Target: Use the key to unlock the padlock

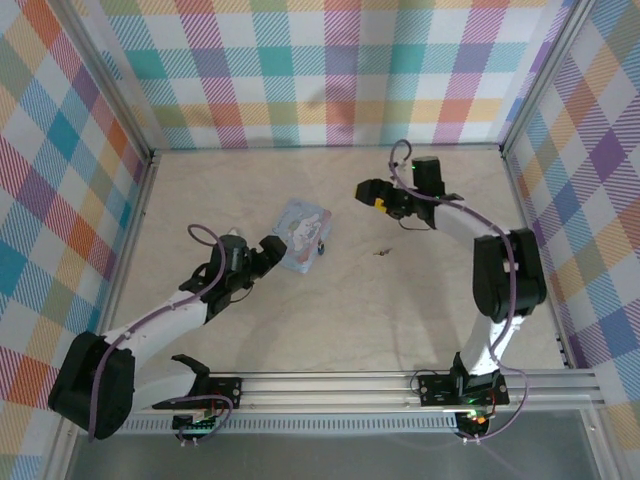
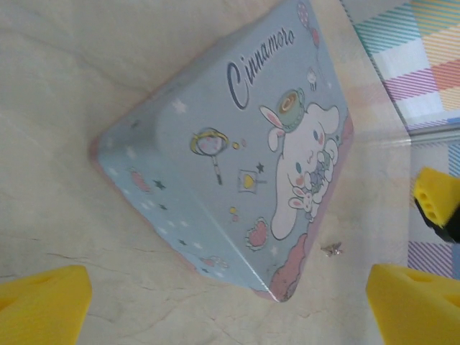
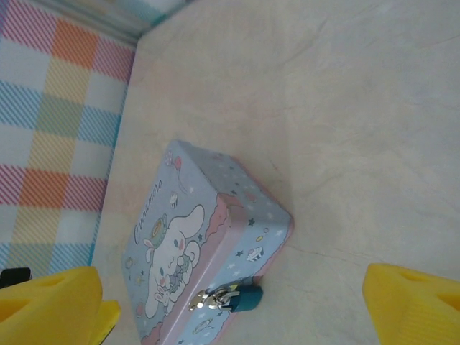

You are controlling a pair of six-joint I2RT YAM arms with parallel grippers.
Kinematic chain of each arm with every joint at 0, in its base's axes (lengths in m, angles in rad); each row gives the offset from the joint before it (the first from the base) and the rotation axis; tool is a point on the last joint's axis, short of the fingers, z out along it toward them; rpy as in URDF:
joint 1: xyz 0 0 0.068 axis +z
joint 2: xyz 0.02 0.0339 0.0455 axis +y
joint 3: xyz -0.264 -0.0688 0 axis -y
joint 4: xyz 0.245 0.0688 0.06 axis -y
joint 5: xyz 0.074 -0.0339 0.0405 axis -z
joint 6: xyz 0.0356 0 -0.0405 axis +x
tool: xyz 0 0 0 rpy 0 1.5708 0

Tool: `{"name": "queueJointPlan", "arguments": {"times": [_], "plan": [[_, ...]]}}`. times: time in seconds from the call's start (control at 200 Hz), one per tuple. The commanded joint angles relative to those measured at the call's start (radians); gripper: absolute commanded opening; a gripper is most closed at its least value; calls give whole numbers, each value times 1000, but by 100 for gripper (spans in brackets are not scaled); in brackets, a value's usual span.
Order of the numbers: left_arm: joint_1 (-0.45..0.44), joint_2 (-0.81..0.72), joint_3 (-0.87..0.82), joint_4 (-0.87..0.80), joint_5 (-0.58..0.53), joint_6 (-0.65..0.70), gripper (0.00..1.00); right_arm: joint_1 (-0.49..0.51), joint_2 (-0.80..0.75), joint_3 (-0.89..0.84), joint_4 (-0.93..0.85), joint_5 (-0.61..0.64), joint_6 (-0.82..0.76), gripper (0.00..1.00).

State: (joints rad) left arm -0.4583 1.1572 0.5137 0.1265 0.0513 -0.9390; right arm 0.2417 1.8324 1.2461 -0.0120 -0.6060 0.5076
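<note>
The padlock [image 3: 248, 298] was hung on a silvery hasp [image 3: 214, 299] at the front wall of the tin [image 3: 255, 223], its blue body lying against the wall near the tabletop. It was judged to be light, hard and smooth, free to swing on its shackle, so that it would need to be steadied by the body, or the tin pinned, before anything was pushed into it. The key [image 1: 381, 252] was lying flat on the table [image 1: 430, 320], apart from the tin on its right side, between the tin and the right arm. As a thin, stiff metal sliver, it was judged to be awkward to lift from a flat surface and apt to skid or twist; it would best be pinched at the bow end, with the blade left free.

The left gripper [image 1: 272, 250] was held just beside the tin's near-left edge, and its yellow fingertips [image 2: 43, 305] were spread wide with nothing between them. The right gripper [image 1: 376, 196] was poised well apart from the tin, beyond the key, likewise spread and empty, as its fingertips [image 3: 413, 302] showed.

In the right wrist view the tin's front wall and the lock on it were presented plainly. In the left wrist view the printed lid was presented instead, with the key as a small glint past the tin's corner. In the top view the spacing of tin, key and both arms was laid out, though the lock was too small there for detail.
</note>
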Motion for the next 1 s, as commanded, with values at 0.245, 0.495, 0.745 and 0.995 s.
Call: {"name": "queueJointPlan", "arguments": {"times": [0.245,0.495,0.745,0.995], "plan": [[-23,199,65,211,-1,-43,99,99,305,361,-178,-63,-69,88],[-23,305,151,229,-6,-20,99,153,453,544,-246,-138,-78,81],[-7,369,232,195,6,24,99,168,399,463,-248,-174,-135,75],[-5,453,314,183,70,44,97,168,193,181,-176,-122,-153,74]]}}
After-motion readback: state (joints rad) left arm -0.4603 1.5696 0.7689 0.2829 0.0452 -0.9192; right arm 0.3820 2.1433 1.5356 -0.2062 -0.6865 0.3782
